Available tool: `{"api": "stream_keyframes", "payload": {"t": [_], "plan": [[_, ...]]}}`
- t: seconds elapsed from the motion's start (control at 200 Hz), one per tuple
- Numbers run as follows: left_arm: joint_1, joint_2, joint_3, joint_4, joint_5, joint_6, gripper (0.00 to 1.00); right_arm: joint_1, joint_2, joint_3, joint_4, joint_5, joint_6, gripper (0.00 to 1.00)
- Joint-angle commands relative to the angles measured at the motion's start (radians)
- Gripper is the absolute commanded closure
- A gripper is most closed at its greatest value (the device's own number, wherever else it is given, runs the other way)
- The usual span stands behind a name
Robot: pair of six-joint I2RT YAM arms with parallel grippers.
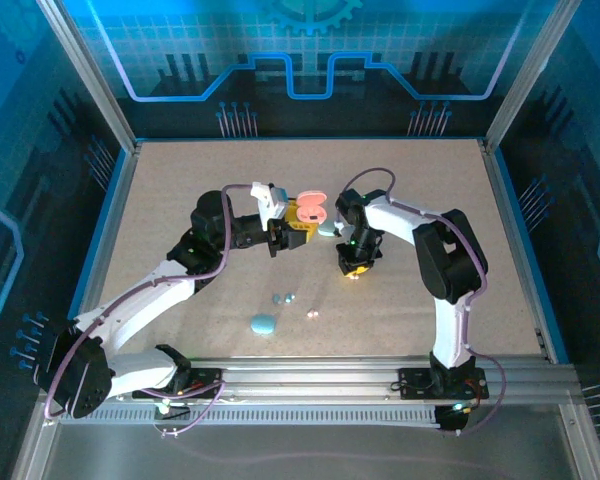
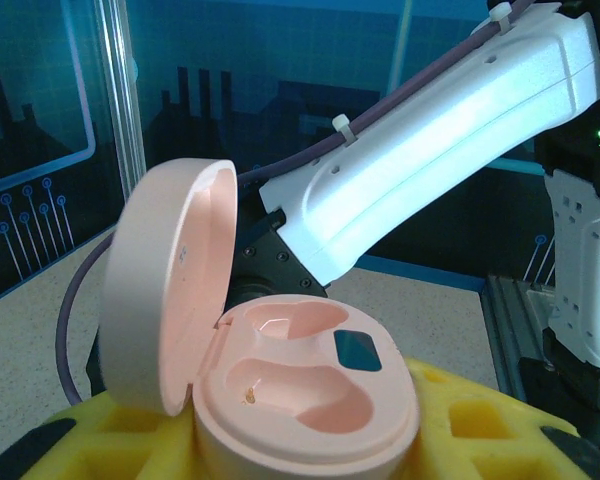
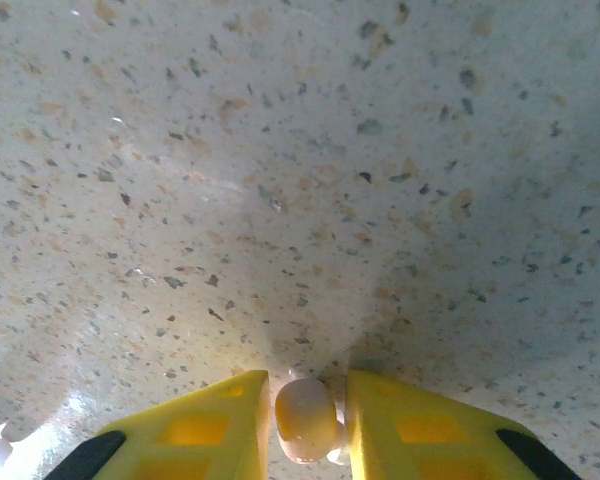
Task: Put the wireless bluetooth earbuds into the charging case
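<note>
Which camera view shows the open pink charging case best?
The left wrist view: the pink charging case is close, lid open, both wells empty. In the top external view the same case is small, its inside unclear.

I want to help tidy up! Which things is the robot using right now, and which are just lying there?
Using: open pink case in the left gripper; pale bud in the right gripper.
Lying about: blue case; two bluish buds; pinkish bud.

Speckled tbl (image 1: 180,200), blue bkdrop (image 1: 380,50).
</note>
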Motion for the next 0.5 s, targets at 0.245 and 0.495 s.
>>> {"api": "stream_keyframes", "payload": {"t": [0.245, 0.495], "plan": [[0.007, -0.012, -0.011, 0.01, 0.001, 0.003, 0.67, 0.02, 0.026, 0.019, -0.023, -0.006, -0.007, 0.75], [0.007, -0.012, -0.013, 0.012, -0.009, 0.004, 0.67, 0.0, -0.048, 0.008, 0.006, -0.103, 0.005, 0.79]]}}
